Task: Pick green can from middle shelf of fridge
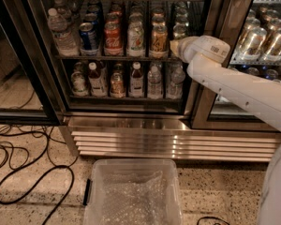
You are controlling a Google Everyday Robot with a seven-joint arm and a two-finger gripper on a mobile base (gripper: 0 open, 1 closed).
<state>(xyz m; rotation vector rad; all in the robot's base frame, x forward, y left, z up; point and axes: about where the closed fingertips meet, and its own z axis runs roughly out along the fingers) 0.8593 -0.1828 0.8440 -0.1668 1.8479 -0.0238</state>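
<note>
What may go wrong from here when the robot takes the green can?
The tool is at the right end of the middle shelf, and the orange-gold can stands just left of it and the green can; it may grab or topple that one instead.
</note>
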